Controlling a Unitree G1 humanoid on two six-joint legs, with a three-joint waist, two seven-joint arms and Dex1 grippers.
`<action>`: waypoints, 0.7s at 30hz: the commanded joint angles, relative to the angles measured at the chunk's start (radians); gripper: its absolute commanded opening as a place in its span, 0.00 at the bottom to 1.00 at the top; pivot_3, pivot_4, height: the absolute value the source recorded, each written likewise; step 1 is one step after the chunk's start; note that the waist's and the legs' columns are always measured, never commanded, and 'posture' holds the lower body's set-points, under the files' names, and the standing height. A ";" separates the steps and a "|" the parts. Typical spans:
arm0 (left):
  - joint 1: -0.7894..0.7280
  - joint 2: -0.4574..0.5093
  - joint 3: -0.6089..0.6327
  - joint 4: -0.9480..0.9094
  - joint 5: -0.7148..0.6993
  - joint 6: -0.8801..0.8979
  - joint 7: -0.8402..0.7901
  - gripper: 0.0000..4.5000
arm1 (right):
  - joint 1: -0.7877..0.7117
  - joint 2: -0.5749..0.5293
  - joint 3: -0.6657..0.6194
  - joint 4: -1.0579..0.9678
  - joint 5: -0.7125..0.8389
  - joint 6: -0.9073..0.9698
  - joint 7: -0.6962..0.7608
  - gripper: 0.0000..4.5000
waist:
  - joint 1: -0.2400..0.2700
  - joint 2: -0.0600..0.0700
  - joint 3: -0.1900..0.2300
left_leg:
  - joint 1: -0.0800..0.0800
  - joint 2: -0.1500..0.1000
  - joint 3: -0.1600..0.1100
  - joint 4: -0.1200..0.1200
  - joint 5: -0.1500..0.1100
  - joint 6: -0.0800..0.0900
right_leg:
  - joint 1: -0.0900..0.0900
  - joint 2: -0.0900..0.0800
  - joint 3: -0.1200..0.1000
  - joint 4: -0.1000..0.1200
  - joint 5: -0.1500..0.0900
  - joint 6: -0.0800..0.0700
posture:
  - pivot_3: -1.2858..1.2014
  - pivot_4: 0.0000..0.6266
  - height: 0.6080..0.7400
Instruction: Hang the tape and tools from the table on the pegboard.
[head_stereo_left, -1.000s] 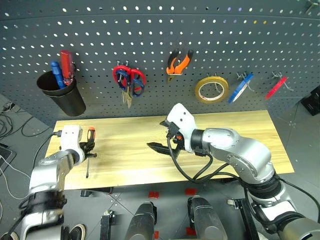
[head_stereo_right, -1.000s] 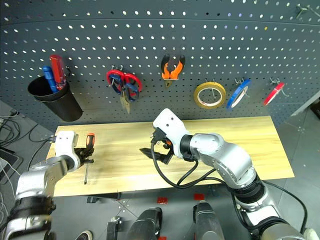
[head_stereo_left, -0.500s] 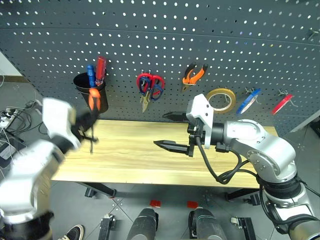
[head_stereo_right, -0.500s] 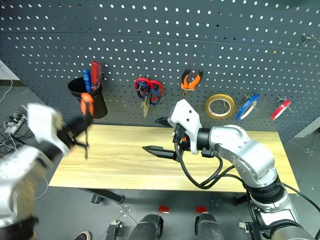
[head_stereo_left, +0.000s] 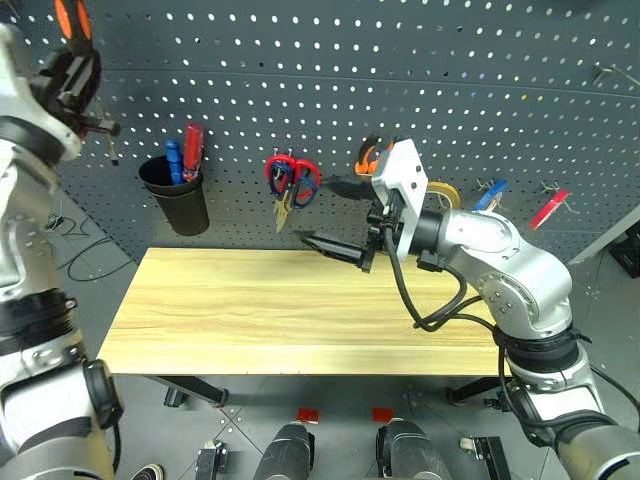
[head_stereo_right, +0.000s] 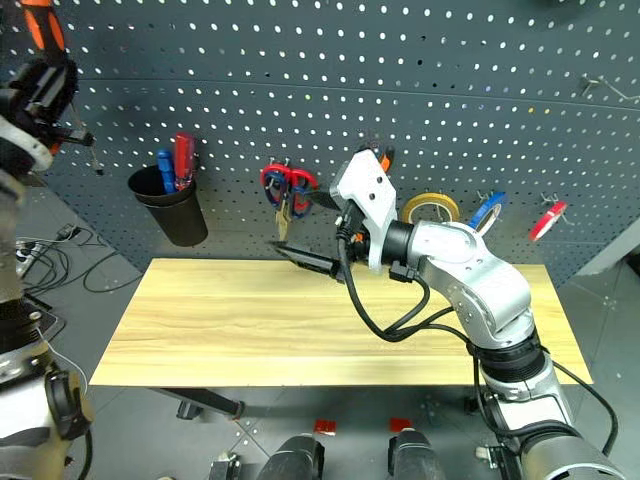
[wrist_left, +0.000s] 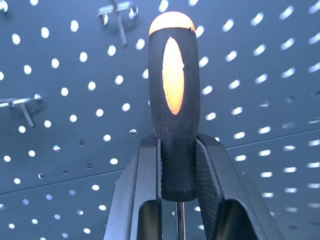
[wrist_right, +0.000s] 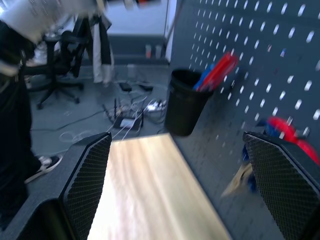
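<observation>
no readable text, no labels, no brand marks, no numbers (nothing legible on any surface)

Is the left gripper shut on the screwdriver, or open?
Shut on it. The left gripper has both fingers pressed against the screwdriver handle's black base, its shaft running down between them.

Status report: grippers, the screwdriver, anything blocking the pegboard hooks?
Left gripper shut on orange-and-black-handled screwdriver, raised at dark grey pegboard. Right gripper open, empty, above light wood table. Thin metal hooks ahead unobstructed.
</observation>
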 joint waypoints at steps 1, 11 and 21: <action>-0.054 -0.027 -0.057 0.062 0.061 -0.144 -0.003 0.13 | -0.040 0.021 0.011 -0.020 0.003 -0.009 0.000 1.00 | -0.003 -0.001 0.000 | -0.001 0.000 0.000 0.001 0.000 0.000 | 0.000 0.000 0.000 0.000 0.000 0.000 | 0.53 0.12 1.00; 0.004 -0.112 -0.075 0.127 0.132 -0.317 0.063 0.13 | -0.044 0.022 0.028 -0.038 0.007 0.007 0.006 1.00 | -0.042 0.000 -0.002 | 0.000 0.000 0.000 0.000 0.000 0.000 | -0.001 -0.001 0.000 0.001 0.000 0.000 | 0.52 0.13 1.00; 0.138 -0.167 -0.006 -0.096 0.147 -0.304 0.235 0.68 | -0.036 0.004 0.026 -0.034 0.000 0.002 0.012 1.00 | -0.059 0.000 -0.013 | 0.000 0.000 0.000 0.000 0.000 0.000 | -0.002 -0.003 0.001 0.001 0.000 0.000 | 0.53 0.12 1.00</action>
